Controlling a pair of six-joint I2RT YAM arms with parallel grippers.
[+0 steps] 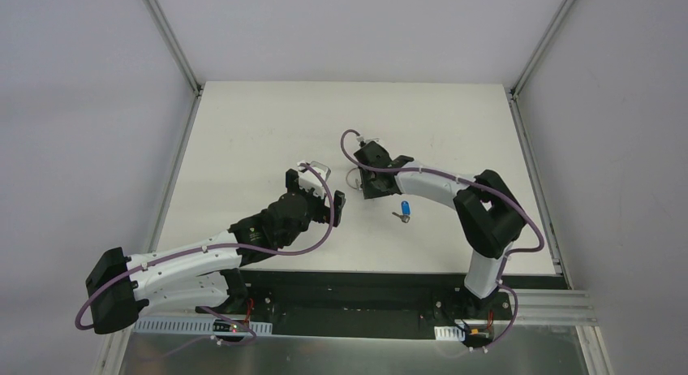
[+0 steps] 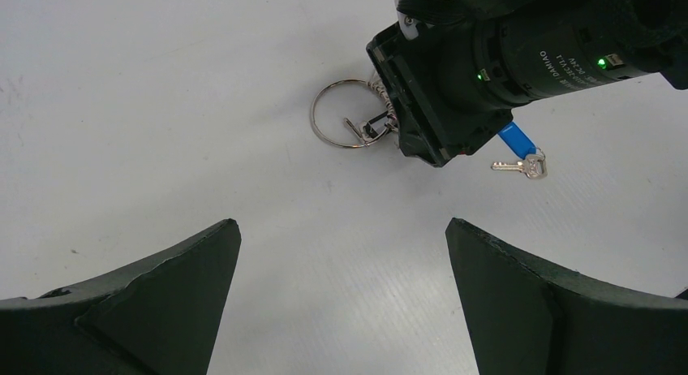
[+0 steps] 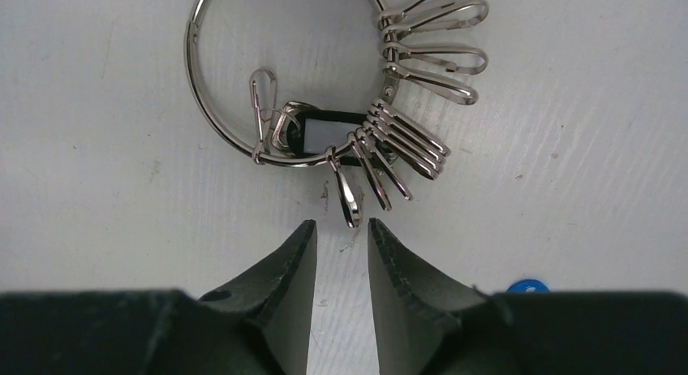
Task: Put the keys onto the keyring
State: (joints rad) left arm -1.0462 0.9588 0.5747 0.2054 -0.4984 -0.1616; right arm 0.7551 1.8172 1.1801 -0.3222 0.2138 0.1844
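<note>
The white table (image 1: 243, 131) carries everything. The left arm (image 1: 187, 261) and the right arm (image 1: 438, 184) both reach toward its middle. The left gripper (image 2: 342, 225) hangs above the bare surface with its fingers spread wide and nothing between them. The right gripper (image 3: 341, 226) is low over the table; its jaws stand close together with a narrow gap, and they grasp nothing. The keyring (image 3: 188, 66) lies flat on the table just ahead of the right fingertips; it bears several pear-shaped silver clips (image 3: 438, 58) and a small black tag (image 3: 324, 135). One clip (image 3: 347, 196) points at the gap and ends just in front of it, not between the fingers. The blue key (image 2: 515, 140) lies apart from the keyring, on the table just behind the right gripper, on the side of the arm bases.
</note>
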